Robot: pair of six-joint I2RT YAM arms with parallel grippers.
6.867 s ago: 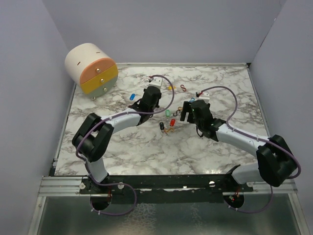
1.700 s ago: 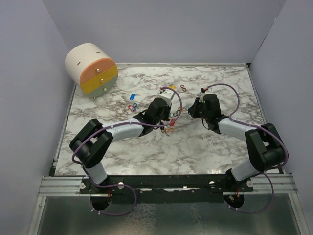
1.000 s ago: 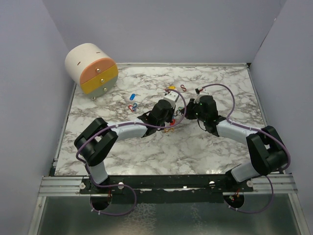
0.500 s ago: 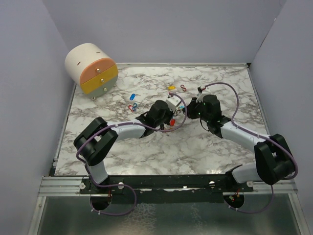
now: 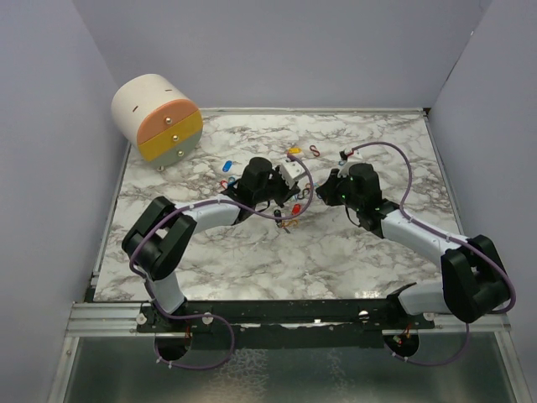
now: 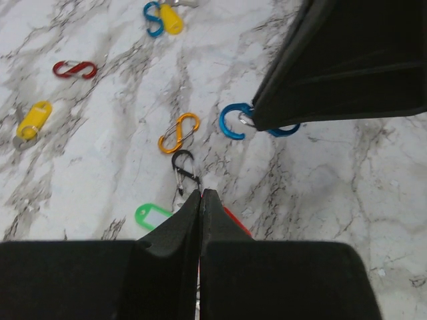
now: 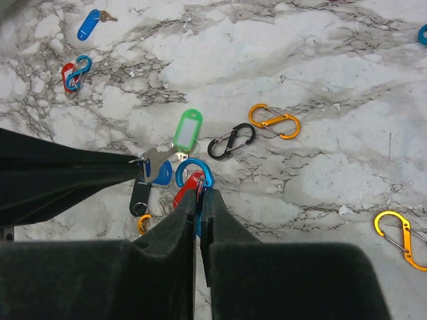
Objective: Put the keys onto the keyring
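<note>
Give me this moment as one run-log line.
left gripper: shut on silver key | right gripper: shut on blue clip | key beside clip; threading unclear

Marble table point(image 5: 210, 252) (clips point(image 6: 179, 132), key tags point(image 7: 187, 129))

Lab rig: plain-walled enclosure point(image 5: 277, 50), marble tabletop point(image 5: 352, 252)

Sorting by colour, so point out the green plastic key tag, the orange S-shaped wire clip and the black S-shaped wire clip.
green plastic key tag point(image 7: 187, 129), right wrist view, label window
orange S-shaped wire clip point(image 7: 274, 121), right wrist view, centre
black S-shaped wire clip point(image 7: 231, 141), right wrist view, centre
</note>
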